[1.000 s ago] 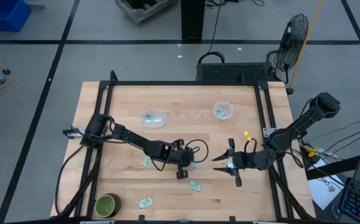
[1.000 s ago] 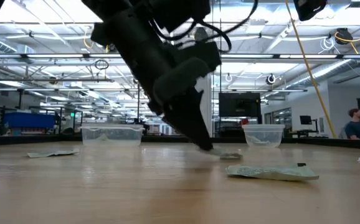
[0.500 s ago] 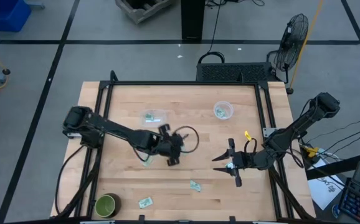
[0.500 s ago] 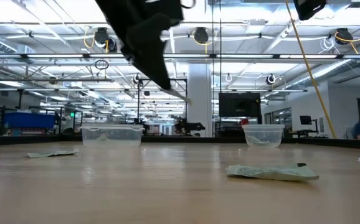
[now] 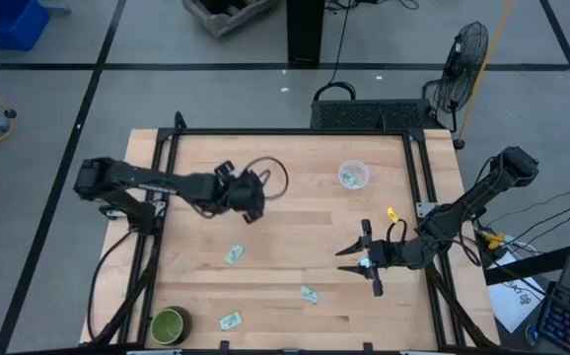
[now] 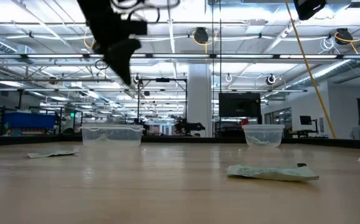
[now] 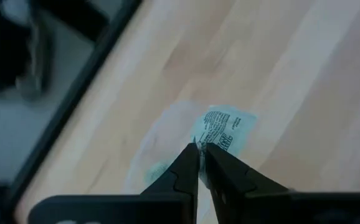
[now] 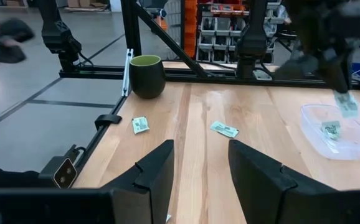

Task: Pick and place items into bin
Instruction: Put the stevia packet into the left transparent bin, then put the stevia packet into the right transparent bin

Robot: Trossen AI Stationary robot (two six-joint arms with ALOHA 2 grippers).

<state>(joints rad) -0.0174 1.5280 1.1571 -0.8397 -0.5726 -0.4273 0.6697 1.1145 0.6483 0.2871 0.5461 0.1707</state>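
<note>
Left arm swung from mid-table to the far-left bin, packet in tow

Since a second ago the left arm has lifted off the middle of the wooden table (image 5: 295, 227) and pulled back toward its own side. Right arm waits at the right edge; right claw (image 5: 359, 258) stands spread wide, nothing between its fingers.

Left claw (image 5: 249, 190) hangs above the clear bin (image 6: 111, 134) on the far left of the table, well off the wood. Fingers pinched nearly together on a pale green-and-white packet (image 8: 348, 107), which dangles from the tips over the bin. One packet in the bin (image 8: 331, 129) already.

Second clear tub (image 5: 353, 175) sits far right of centre. Dark green bowl (image 5: 169, 324) at the near-left corner.

Four loose packets lie on the near half: one mid-left (image 5: 233, 255), one centre (image 5: 310, 294), one beside the bowl (image 5: 230, 319), one under the right claw
</note>
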